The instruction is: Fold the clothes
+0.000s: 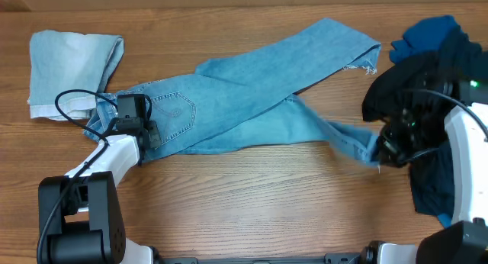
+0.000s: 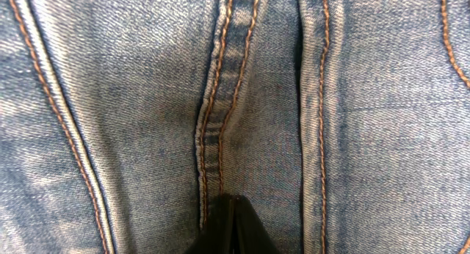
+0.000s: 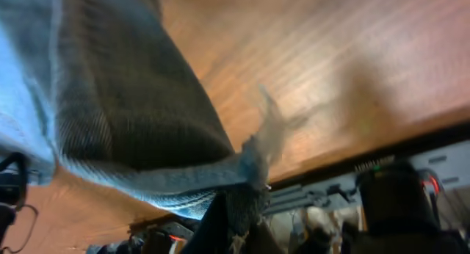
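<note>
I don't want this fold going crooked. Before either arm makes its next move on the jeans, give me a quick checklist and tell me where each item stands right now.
1. Right pincer gripping the jeans at the hem: ok, the denim is clamped and held above the table.
2. Left pincer at the waist end: shut against the seam. Whether it pinches cloth: cannot tell.
3. Legs lined up: not ok, they cross and then spread apart.
4. Folded pale denim clear of the waist: cannot tell, it lies very close.
5. Dark garment pile clear of the right arm: not ok, the arm overlaps it in the overhead view.
</note>
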Available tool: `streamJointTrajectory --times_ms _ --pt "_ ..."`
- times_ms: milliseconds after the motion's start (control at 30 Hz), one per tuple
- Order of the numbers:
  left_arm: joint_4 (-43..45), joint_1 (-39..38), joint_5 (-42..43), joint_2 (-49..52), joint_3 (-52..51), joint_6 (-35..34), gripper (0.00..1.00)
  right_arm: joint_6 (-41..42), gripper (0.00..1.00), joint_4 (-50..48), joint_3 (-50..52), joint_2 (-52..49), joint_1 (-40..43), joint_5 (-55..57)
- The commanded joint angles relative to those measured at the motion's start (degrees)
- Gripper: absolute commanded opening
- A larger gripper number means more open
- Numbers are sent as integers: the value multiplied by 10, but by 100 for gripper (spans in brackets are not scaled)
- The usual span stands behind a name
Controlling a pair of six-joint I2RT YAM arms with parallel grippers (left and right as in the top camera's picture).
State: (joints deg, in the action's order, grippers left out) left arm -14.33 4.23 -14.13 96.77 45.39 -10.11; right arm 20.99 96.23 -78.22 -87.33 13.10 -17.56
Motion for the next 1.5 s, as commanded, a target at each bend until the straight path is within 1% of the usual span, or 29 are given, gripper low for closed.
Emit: streamJointTrajectory --times_ms 0,67,133,233,267,300,333,400,467,500,533,600,633,667,733,767,800,833,867,933,967,1033,1067,1133,1300,1333,1367,1400,1467 --pt "-17 6 7 21 -18 -6 4 34 4 -51 7 -3 5 10" --pt "-17 6 7 21 -18 -6 4 66 4 -124 7 -31 5 0" --pt "-16 6 7 21 -18 -6 4 95 4 -209 7 -74 5 -38" --pt "-17 6 7 21 -18 -6 4 164 4 -366 7 -127 4 -40" --pt "-17 6 7 21 -18 -6 4 172 4 -404 7 -130 4 -39" --pt "-16 6 7 21 -18 -6 4 186 4 -449 7 -130 4 -28" --pt "-15 6 7 21 -18 -6 4 212 4 -497 7 -130 4 7" --pt "-14 6 6 21 -18 -6 4 241 4 -549 7 -135 4 59" --pt "-14 6 6 21 -18 -6 4 244 4 -583 7 -151 4 99" --pt "-15 6 6 21 -18 -6 4 265 34 -588 7 -159 4 170" --pt "-15 6 7 21 -18 -6 4 252 100 -602 7 -160 7 195" --pt "-18 6 6 21 -18 -6 4 172 100 -602 -19 -155 13 196" --pt "-19 6 6 21 -18 -6 4 156 100 -569 -54 -144 22 215" --pt "-19 6 7 21 -18 -6 4 142 100 -557 -70 -138 30 215" --pt "-19 6 7 21 -18 -6 4 69 100 -549 -86 -133 56 170" --pt "-19 6 7 21 -18 -6 4 50 100 -527 -85 -133 72 160" --pt "-20 6 7 21 -18 -6 4 44 96 -501 -85 -133 85 160" --pt "-21 6 7 21 -18 -6 4 40 64 -473 -84 -133 100 160" --pt "-21 6 7 21 -18 -6 4 40 4 -447 -84 -133 119 160" --pt "-21 6 7 21 -18 -6 4 5 4 -433 -81 -138 144 142" --pt "-21 6 7 21 -18 -6 4 -22 4 -434 -73 -147 146 116" --pt "-20 6 7 21 -18 -6 4 -48 4 -436 -62 -173 135 102" --pt "-21 6 7 21 -18 -6 4 -48 4 -438 -60 -187 131 100" --pt "-21 6 7 21 -18 -6 4 -60 4 -450 -60 -230 128 39" --pt "-19 6 7 21 -18 -6 4 -60 4 -515 -60 -318 75 33" --pt "-19 6 7 21 -18 -6 4 -50 4 -528 -60 -330 67 50" --pt "-19 6 7 21 -18 -6 4 -17 4 -525 -60 -335 65 111" --pt "-19 6 7 21 -18 -6 4 18 4 -508 -60 -336 69 200" --pt "-19 6 6 21 -18 -6 4 25 4 -483 -60 -336 90 267"
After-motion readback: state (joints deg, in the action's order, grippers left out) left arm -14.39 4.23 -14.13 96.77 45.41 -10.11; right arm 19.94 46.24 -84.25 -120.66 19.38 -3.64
